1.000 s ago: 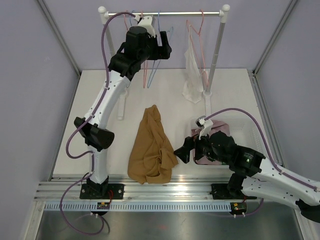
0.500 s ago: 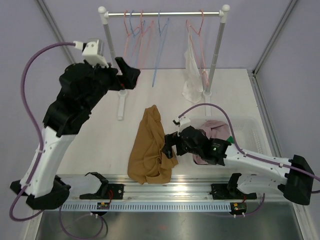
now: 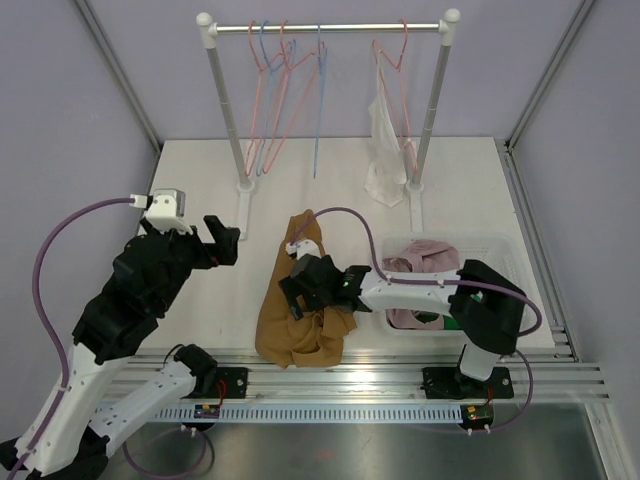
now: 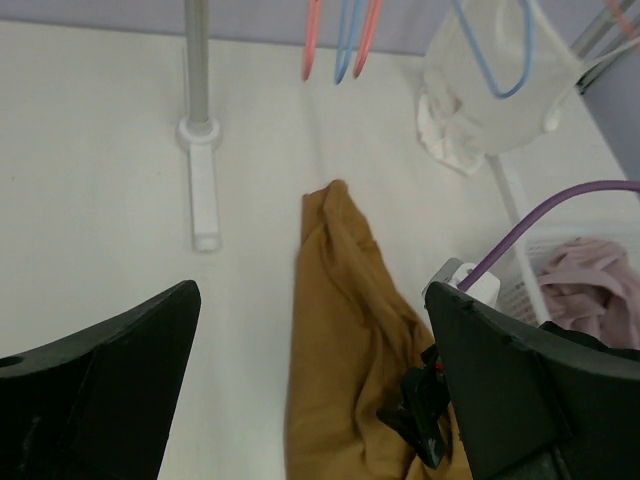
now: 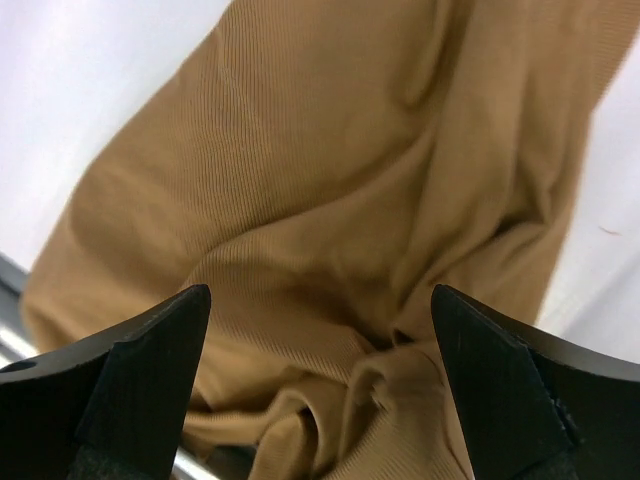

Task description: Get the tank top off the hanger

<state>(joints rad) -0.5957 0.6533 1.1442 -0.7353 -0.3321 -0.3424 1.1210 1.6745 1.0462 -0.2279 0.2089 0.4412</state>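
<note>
Right claw (image 5: pixel 318 300) hangs wide just above the brown tank top (image 5: pixel 330 170), crumpled on the desk (image 3: pixel 200 190) and seemingly already off its hanger. Next it should descend and pinch a fold.

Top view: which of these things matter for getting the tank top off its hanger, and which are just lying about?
Part of the job, as far as I can tell:
- white top, hanging on a pink hanger
- brown garment on the table
- rack
- left gripper and right gripper, both open

Just lying about:
- pink clothes in the bin
- empty hangers
</note>
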